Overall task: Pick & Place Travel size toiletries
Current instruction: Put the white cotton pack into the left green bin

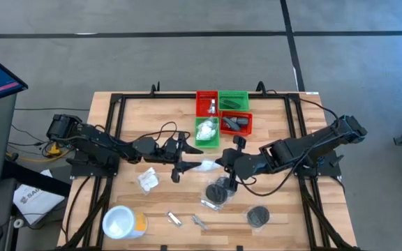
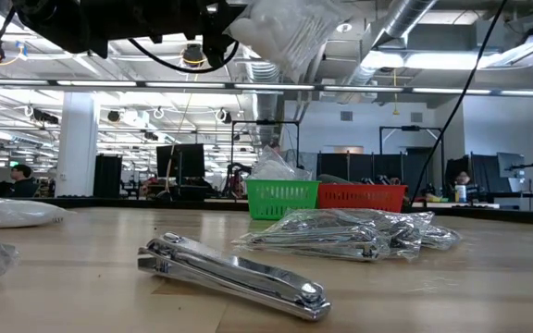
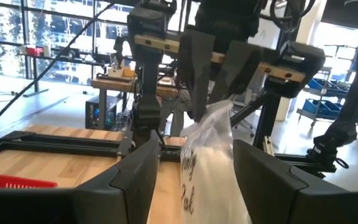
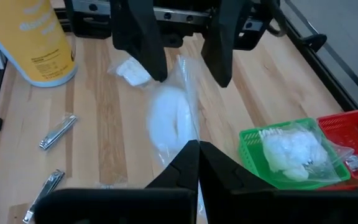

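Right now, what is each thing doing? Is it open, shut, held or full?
left end effector: open, fingers either side of the white packet.
right end effector: shut on the white packet.
white packet: held up above the table.
green bin: has a second packet inside.
nail clipper: folded shut, lying flat on the table.
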Available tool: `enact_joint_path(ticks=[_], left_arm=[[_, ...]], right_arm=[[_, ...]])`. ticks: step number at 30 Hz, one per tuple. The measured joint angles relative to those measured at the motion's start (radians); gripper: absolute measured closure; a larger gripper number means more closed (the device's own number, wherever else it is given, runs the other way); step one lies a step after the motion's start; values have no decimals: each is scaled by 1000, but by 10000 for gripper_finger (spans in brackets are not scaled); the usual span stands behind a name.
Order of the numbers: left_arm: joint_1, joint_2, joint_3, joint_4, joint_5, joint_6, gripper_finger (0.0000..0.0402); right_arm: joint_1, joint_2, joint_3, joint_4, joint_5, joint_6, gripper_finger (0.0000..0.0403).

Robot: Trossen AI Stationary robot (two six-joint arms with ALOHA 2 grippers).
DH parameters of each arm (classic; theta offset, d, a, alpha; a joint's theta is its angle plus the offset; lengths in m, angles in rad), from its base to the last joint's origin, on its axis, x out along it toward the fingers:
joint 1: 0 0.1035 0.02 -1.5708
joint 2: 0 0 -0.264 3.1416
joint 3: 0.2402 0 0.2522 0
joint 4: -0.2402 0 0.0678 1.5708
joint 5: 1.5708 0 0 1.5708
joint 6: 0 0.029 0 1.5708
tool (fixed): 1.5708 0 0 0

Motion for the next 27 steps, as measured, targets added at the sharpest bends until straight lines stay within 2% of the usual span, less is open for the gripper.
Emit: enact_joint_path(ticks=[4, 12, 18, 21, 27], left_arm=[[-3, 6, 9, 13, -1, -3, 203], [-18, 105, 88, 19, -11, 3, 204], [-17, 107, 93, 21, -12, 3, 210], [-17, 107, 93, 16, -12, 4, 231], [-17, 106, 92, 2, -12, 4, 299]], right_arm=[[0, 0, 0, 2, 0, -3, 403], [0, 19, -2, 11, -1, -10, 403], [-7, 54, -2, 27, -7, -32, 403], [-18, 59, 0, 23, -24, -42, 403], [-28, 60, 0, 27, -25, -42, 403]])
